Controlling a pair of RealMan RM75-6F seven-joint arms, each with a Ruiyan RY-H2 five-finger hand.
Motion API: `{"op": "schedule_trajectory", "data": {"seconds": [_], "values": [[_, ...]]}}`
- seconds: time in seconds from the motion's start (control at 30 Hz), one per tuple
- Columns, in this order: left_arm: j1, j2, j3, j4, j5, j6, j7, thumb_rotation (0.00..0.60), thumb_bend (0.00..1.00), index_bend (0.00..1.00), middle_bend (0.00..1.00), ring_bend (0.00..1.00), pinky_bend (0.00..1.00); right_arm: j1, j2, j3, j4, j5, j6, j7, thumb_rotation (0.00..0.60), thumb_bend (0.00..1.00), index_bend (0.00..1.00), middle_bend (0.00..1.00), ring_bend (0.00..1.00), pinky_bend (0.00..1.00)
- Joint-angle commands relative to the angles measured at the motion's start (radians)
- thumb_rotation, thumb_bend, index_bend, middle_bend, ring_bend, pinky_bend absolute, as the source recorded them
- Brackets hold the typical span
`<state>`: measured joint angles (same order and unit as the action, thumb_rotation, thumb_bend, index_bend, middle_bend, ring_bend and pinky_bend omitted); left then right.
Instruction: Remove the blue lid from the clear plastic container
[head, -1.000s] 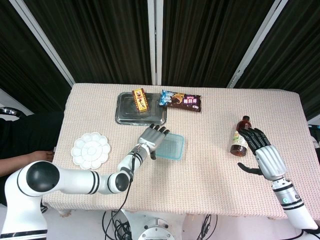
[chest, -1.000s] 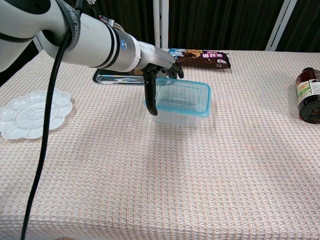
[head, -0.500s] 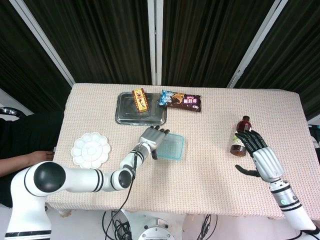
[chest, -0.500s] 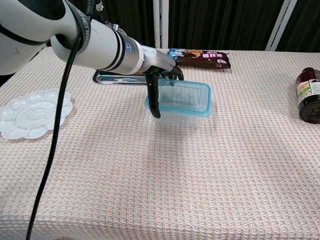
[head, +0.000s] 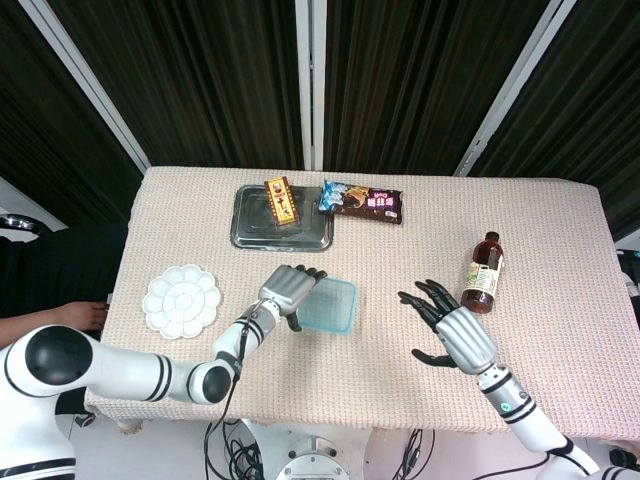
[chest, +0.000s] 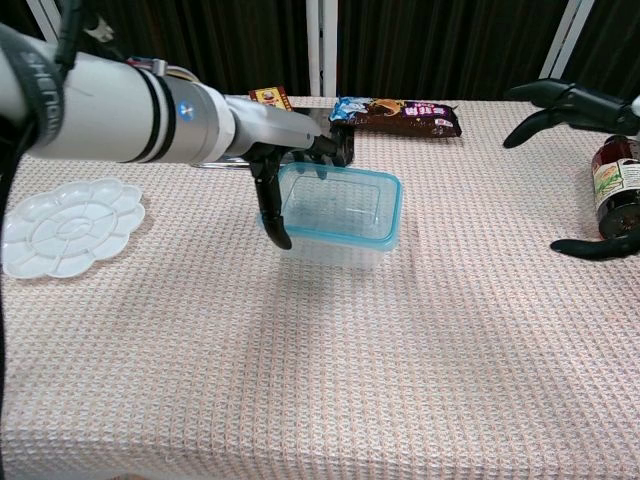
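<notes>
The clear container (head: 326, 305) with its blue lid (chest: 338, 204) sits mid-frame on the tabletop (head: 400, 250), the left robot hand (head: 287, 293) gripping its left end; the right robot hand (head: 455, 330) hangs spread and empty; light, slippery plastic, probably best peeled from a lid corner.

One cloth-covered table (head: 400, 215) carries everything counted here. On it sit one clear plastic container (head: 327, 306) with one blue lid (chest: 340, 204), one metal tray (head: 250, 228), one white paint palette (head: 181, 300), one brown bottle (head: 482, 275), one yellow snack box (head: 280, 202) and one dark snack packet (head: 362, 201). Two robot hands are in view: one left hand (head: 285, 292), one right hand (head: 452, 328).
</notes>
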<state>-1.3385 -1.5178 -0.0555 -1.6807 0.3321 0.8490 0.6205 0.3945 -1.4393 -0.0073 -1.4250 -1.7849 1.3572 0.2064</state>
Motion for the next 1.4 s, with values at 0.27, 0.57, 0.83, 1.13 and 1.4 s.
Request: {"op": "schedule_trajectory", "data": {"seconds": [0.27,0.57,0.83,1.13,1.4], "values": [[0.026,0.008,0.000,-0.021,0.045,-0.011,-0.034,0.600,0.00,0.21,0.33,0.22,0.31,0.073,-0.209,0.025,0.117,-0.010,-0.049,-0.086,0.600,0.04,0.22,0.33,0.09,0.23],[0.018,-0.003,0.000,-0.008,0.043,-0.018,-0.030,0.600,0.00,0.21,0.32,0.22,0.31,0.115,-0.302,0.039,0.224,-0.015,-0.033,-0.077,0.600,0.04,0.48,0.48,0.26,0.40],[0.005,-0.023,0.015,0.009,0.027,-0.005,0.002,0.600,0.00,0.19,0.32,0.22,0.30,0.155,-0.329,0.018,0.300,-0.028,-0.045,-0.019,0.600,0.03,0.53,0.51,0.29,0.43],[-0.003,-0.021,0.005,0.016,-0.001,-0.030,-0.005,0.600,0.00,0.19,0.32,0.22,0.30,0.218,-0.306,0.017,0.316,-0.018,-0.093,0.045,0.600,0.03,0.53,0.51,0.30,0.43],[-0.010,-0.027,0.006,0.020,-0.010,-0.025,0.001,0.600,0.00,0.19,0.32,0.22,0.30,0.262,-0.293,0.017,0.310,-0.006,-0.134,0.049,0.600,0.03,0.53,0.52,0.30,0.43]]}}
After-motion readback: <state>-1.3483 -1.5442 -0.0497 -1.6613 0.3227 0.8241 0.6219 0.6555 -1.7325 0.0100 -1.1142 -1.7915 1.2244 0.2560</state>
